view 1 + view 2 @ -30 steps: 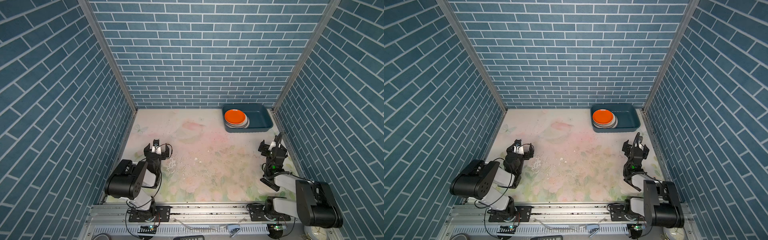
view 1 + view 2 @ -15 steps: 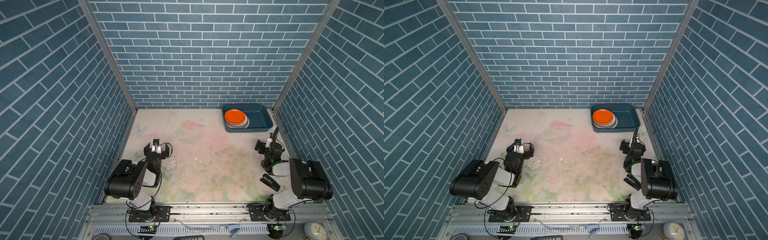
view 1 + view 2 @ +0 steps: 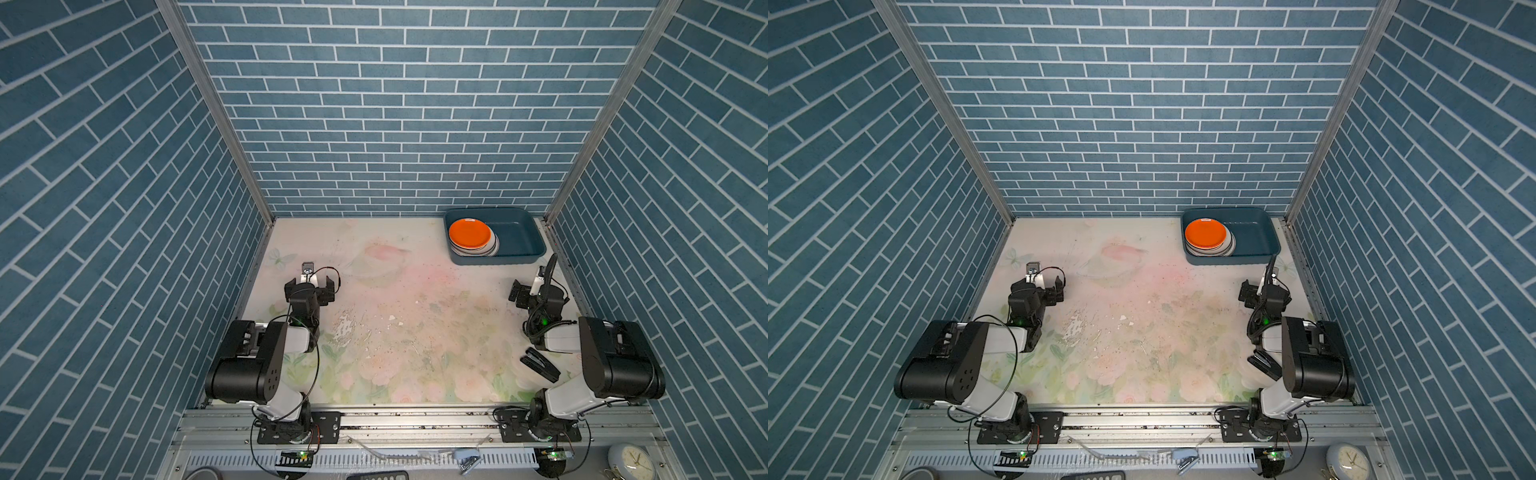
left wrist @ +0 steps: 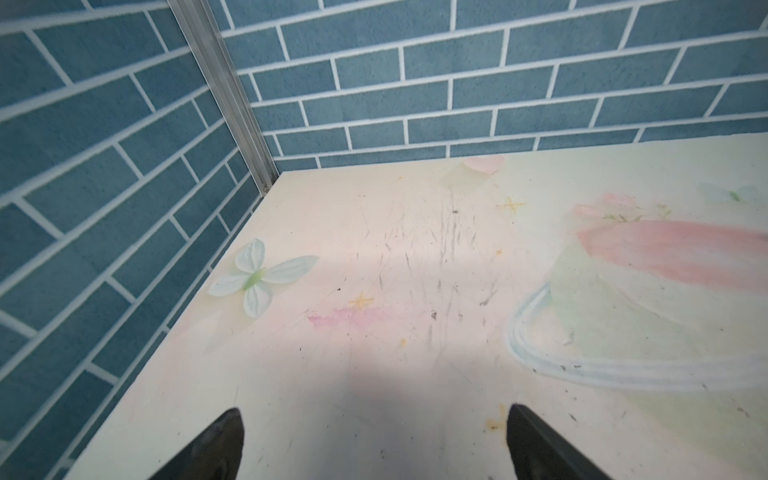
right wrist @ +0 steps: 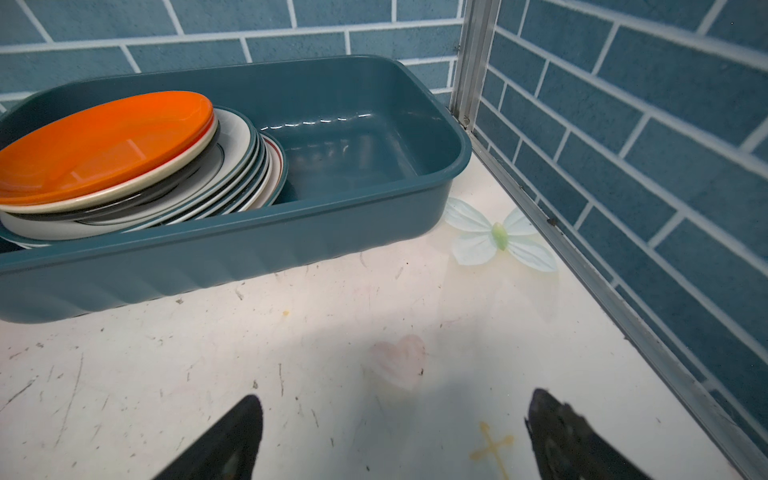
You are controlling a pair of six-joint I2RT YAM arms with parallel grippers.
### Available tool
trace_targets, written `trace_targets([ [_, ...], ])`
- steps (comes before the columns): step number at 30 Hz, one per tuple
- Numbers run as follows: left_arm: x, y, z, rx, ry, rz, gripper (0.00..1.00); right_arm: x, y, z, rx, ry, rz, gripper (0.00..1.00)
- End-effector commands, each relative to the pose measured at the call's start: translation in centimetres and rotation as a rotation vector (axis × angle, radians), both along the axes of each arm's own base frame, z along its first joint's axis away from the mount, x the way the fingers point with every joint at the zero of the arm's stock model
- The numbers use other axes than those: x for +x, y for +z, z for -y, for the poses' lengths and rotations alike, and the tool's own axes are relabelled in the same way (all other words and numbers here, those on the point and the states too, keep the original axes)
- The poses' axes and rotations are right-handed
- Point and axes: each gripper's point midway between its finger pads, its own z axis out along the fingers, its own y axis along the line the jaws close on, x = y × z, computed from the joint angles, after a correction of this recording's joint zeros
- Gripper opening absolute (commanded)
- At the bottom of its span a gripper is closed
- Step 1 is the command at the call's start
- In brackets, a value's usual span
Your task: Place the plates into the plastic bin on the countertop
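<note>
A stack of plates [image 3: 471,237] [image 3: 1208,237] topped by a plain orange one lies in the left half of the dark teal plastic bin [image 3: 519,232] [image 3: 1254,232], at the back right corner of the floral countertop [image 3: 415,311]. In the right wrist view the plates [image 5: 124,166] sit inside the bin [image 5: 374,187], just beyond my open right gripper [image 5: 397,397]. That right gripper [image 3: 534,286] [image 3: 1264,291] hovers in front of the bin, holding nothing. My left gripper [image 3: 310,283] [image 3: 1038,286] [image 4: 374,409] stands open over bare countertop at the left.
A black stapler [image 3: 539,365] [image 3: 1264,363] lies by the right arm's base. Blue brick walls close in the left, back and right sides, with metal posts at the back corners. A clock [image 3: 627,459] lies in front of the rail.
The right arm has swung inward and its gripper has shifted slightly back toward the bin. The left arm has moved slightly.
</note>
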Motion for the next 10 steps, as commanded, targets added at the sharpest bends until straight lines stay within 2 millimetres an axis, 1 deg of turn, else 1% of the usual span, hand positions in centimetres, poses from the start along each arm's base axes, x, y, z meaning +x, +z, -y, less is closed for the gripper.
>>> trace_targets([
  [1,-0.10,-0.10,-0.15,-0.013,0.006,-0.015,0.99,0.17,0.49,-0.05,0.005,0.004,0.018,0.99],
  [4,-0.14,-0.19,-0.16,-0.011,0.006,-0.018,1.00,0.19,0.50,-0.04,0.005,0.004,0.017,0.99],
  [7,-0.12,-0.19,-0.15,-0.011,0.005,-0.019,0.99,0.62,0.21,-0.94,0.000,0.061,-0.012,0.99],
  [10,-0.13,-0.15,-0.17,-0.011,0.007,-0.017,1.00,0.55,0.32,-1.02,-0.001,0.065,-0.002,0.99],
])
